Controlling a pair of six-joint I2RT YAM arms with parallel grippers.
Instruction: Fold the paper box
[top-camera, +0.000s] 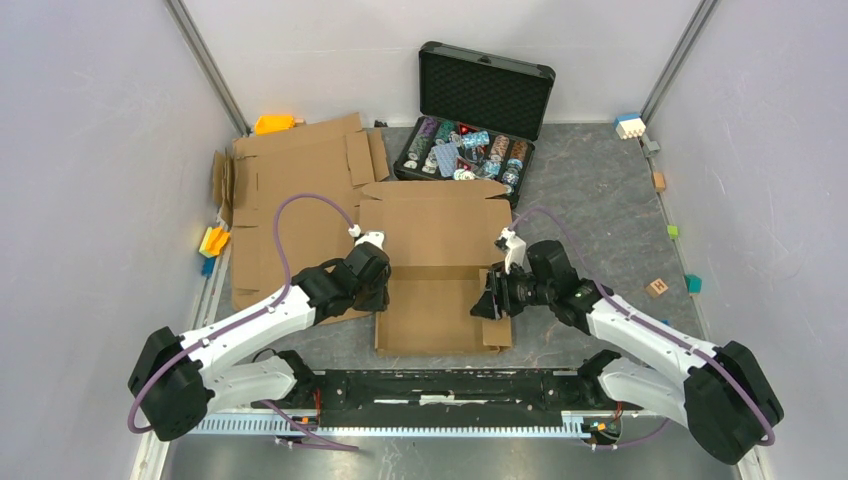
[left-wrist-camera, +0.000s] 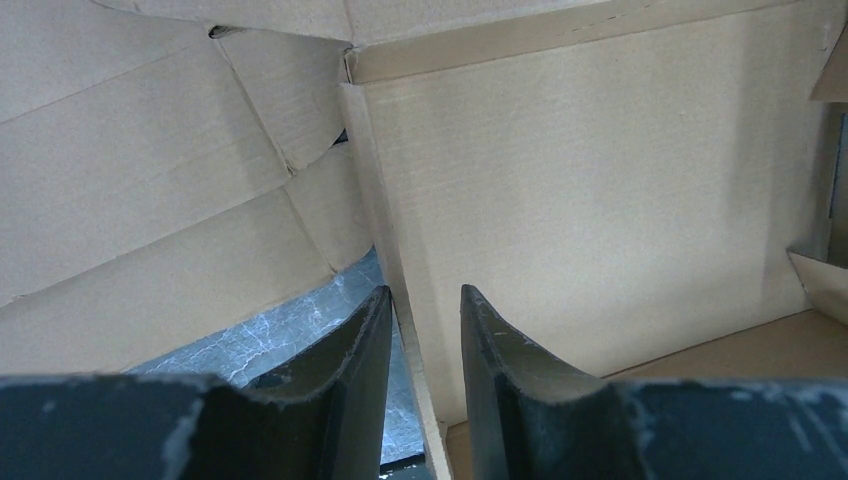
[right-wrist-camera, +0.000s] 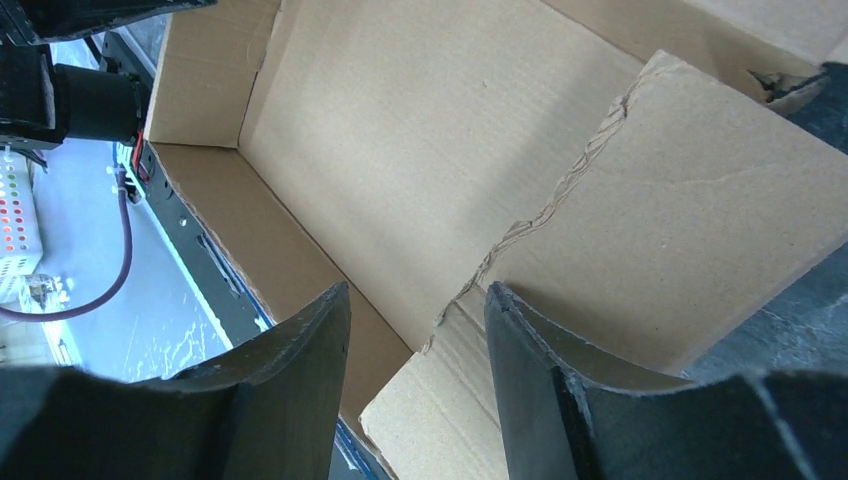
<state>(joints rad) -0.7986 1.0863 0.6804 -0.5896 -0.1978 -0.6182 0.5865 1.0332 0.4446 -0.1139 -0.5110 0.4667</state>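
Observation:
The brown paper box (top-camera: 435, 235) lies partly folded at the table's middle, with its back wall and near wall raised. My left gripper (top-camera: 378, 287) is at the box's left side. In the left wrist view it (left-wrist-camera: 425, 290) is open, and its fingers straddle the thin upright left wall (left-wrist-camera: 385, 230) without clamping it. My right gripper (top-camera: 490, 300) is at the box's right side. In the right wrist view it (right-wrist-camera: 418, 288) is open, with the torn-edged right side flap (right-wrist-camera: 680, 220) leaning between and past its fingers. The box's floor (right-wrist-camera: 400, 130) shows beyond.
A second flat cardboard sheet (top-camera: 290, 200) lies left of the box, under my left arm. The open black case (top-camera: 470, 110) with colourful chips stands just behind the box. Small coloured blocks (top-camera: 214, 240) lie along the left and right table edges.

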